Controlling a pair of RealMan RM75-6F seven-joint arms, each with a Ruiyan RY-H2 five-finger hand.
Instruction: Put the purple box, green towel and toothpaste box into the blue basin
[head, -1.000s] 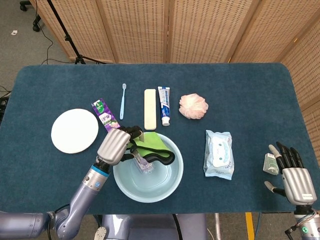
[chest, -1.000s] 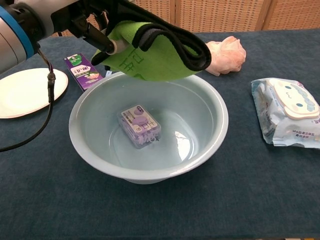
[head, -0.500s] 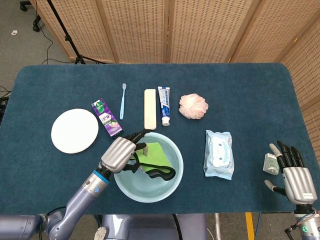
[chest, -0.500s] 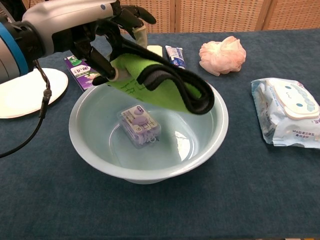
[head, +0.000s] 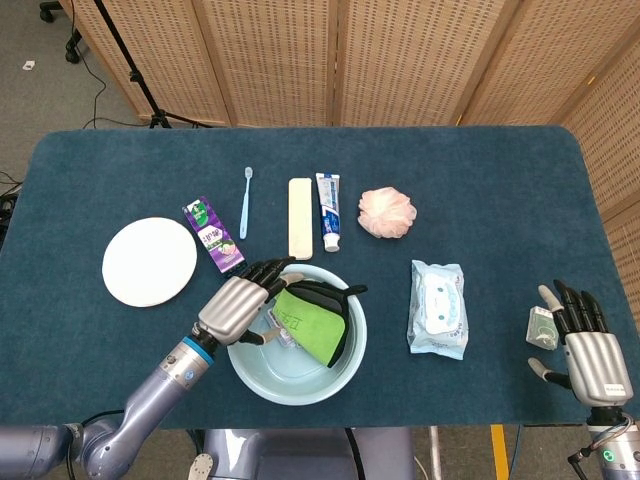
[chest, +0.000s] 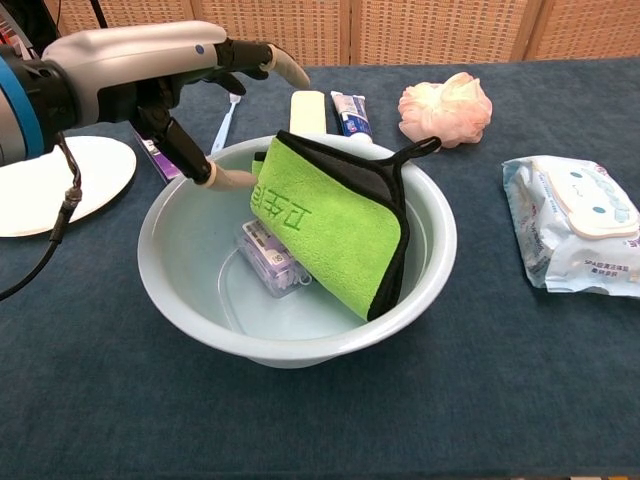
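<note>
Green towel (chest: 330, 230) lies in the blue basin (chest: 425, 270), leaning over the purple box (chest: 268, 262). Left hand (head: 240, 303) spread above the rim, holding nothing. Right hand (head: 585, 350) spread, held above the tabletop (head: 480, 190).

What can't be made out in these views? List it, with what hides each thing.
- Purple box: chest view, partly under the green towel.
- Toothpaste box: chest view, behind the left hand.
- Right hand: outside the chest view; small object beside it too small to identify.

Lime-green towel (chest: 330, 235) black-edged; pale blue basin (chest: 190, 295); white plate (head: 149, 261)
</note>
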